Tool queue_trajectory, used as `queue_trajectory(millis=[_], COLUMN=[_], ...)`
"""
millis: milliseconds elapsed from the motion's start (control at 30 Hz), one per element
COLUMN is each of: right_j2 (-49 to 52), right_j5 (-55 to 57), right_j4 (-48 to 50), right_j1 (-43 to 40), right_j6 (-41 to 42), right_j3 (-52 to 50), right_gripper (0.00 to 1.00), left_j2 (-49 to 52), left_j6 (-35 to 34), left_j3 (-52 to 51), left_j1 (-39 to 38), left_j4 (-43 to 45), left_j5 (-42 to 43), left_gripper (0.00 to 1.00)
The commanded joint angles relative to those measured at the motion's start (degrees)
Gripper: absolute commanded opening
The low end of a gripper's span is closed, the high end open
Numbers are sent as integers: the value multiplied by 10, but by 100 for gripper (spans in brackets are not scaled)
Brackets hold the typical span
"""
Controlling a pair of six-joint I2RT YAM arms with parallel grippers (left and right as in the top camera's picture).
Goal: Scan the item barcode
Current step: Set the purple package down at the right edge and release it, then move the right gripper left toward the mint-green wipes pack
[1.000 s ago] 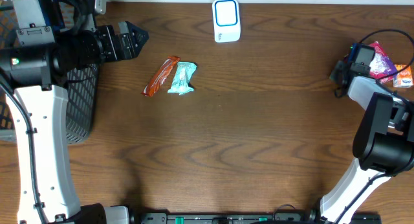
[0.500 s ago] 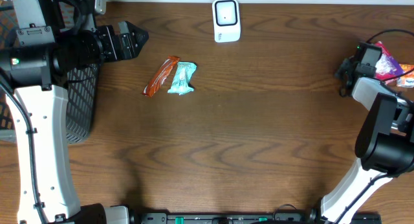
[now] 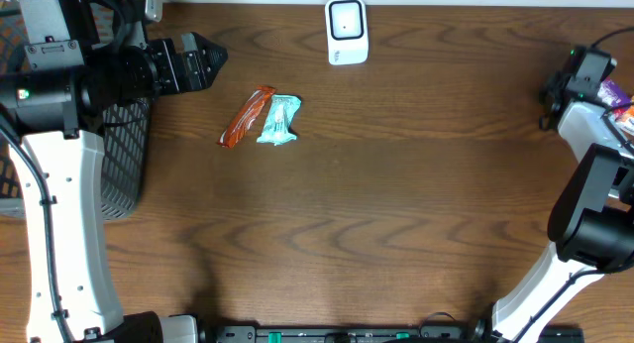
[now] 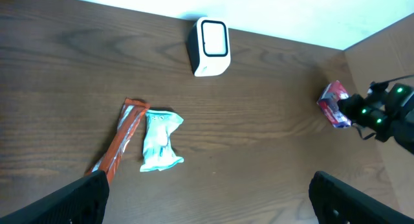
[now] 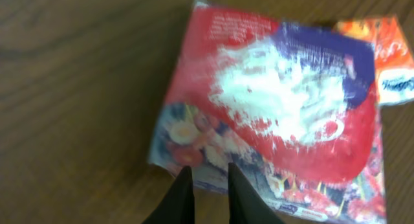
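Nothing in my right gripper (image 5: 208, 175), fingers almost together above the near edge of the red packet (image 5: 278, 101). It doesn't look like a hold, with the packet at the far right edge of the table. The packet spreads away from my fingertips, up and right in the wrist view. The face showing is red and purple print, no barcode visible, though it's blurred. An orange packet (image 5: 388, 62) sits just beyond, at its corner; touching or overlapping, can't tell. The scanner (image 3: 347, 31) is well off to my left at the table's back edge, window face showing from above, so I judge a scan needs a grip first, then a long carry left with the code side turned toward it. Further over, a brown bar (image 3: 247, 117) and a teal packet (image 3: 279, 121) lie side by side, touching. My left gripper (image 4: 208, 179) is spread wide and empty, by the basket (image 3: 124, 165). It's nearer the scanner, but the right one is nearer the item.
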Motion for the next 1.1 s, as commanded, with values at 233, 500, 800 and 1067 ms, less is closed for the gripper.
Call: queue_trajectory(millis=[233,500,800,1067], right_j2=[-5,-5,-5,-5], right_j5=[-150,-417,-530,-530], right_j4=[-63,-79,-90,-86], right_j1=[50,100,181,239], right_j6=[4,3,3,35], right_j3=[57,57,57,57], right_gripper=[31,77,99,99], left_j2=[2,2,2,2], left_j6=[1,1,1,1], left_j3=[2,2,2,2], left_j1=[1,1,1,1], left_j4=[0,0,0,0], left_j5=[5,5,5,5], left_gripper=[98,98,98,98])
